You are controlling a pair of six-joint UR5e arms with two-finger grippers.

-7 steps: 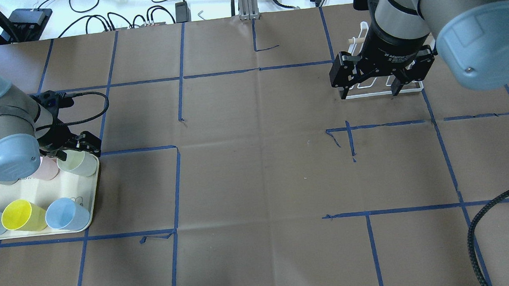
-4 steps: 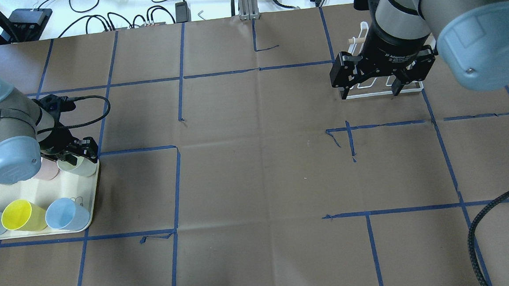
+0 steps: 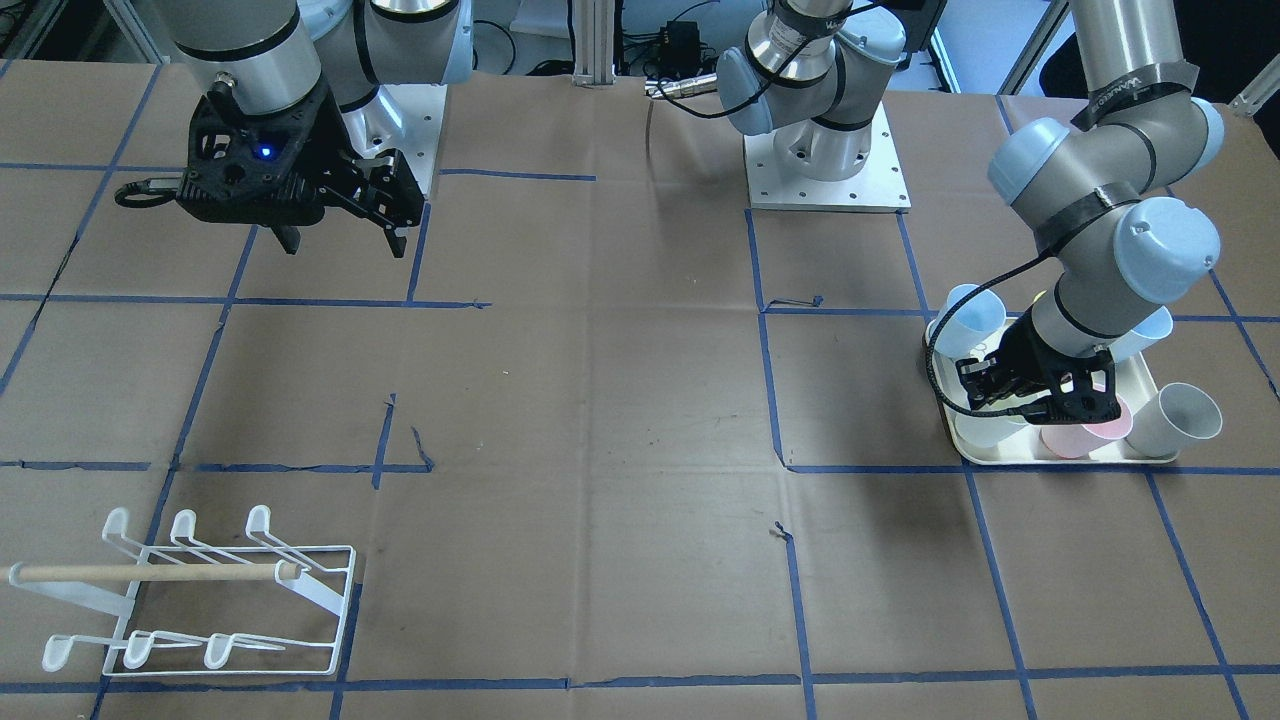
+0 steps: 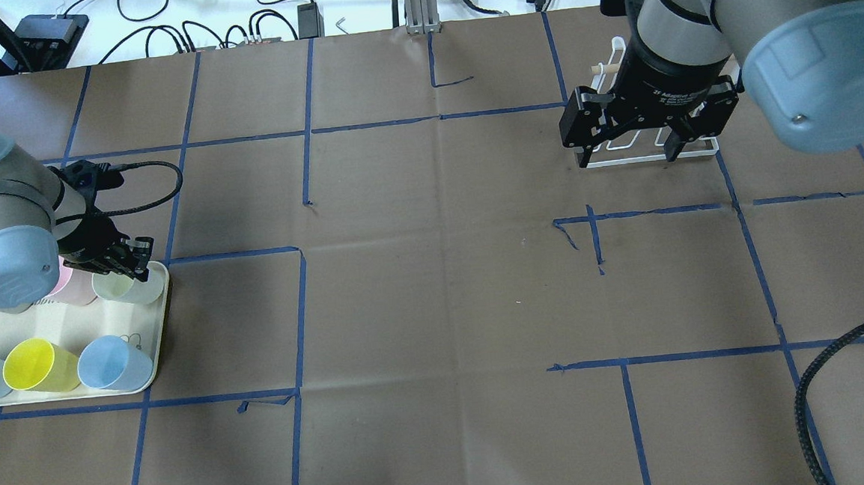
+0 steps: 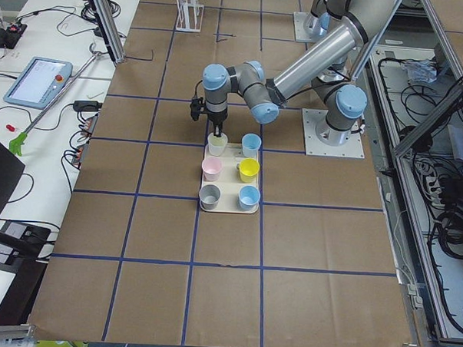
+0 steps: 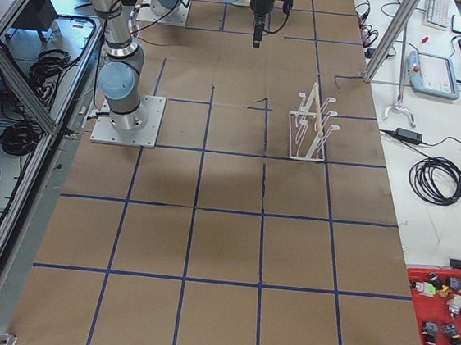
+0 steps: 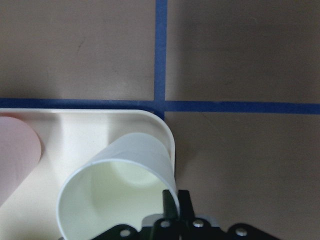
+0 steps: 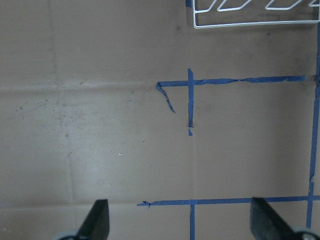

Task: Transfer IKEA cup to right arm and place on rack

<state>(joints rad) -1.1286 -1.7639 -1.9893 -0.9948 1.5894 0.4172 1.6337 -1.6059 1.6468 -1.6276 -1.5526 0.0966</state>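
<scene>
Lettering on the right tool point(image 4: 629, 159) reads "HAND-E"; the rest is unclear. This tool hangs released with its two fingers spread wide, and the one rack point(image 3: 150, 572), with six prongs, lies well apart ahead of it on the surface point(image 4: 435, 287). The left tool point(image 7: 174, 202) is clenched on the rim of the pale cup point(image 7: 115, 200) at a corner of the single tray point(image 4: 77, 320), with five more cups point(image 5: 248, 170) behind it

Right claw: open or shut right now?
Open. The right claw has its fingers far apart in the wrist view, with only bare table between them.
</scene>
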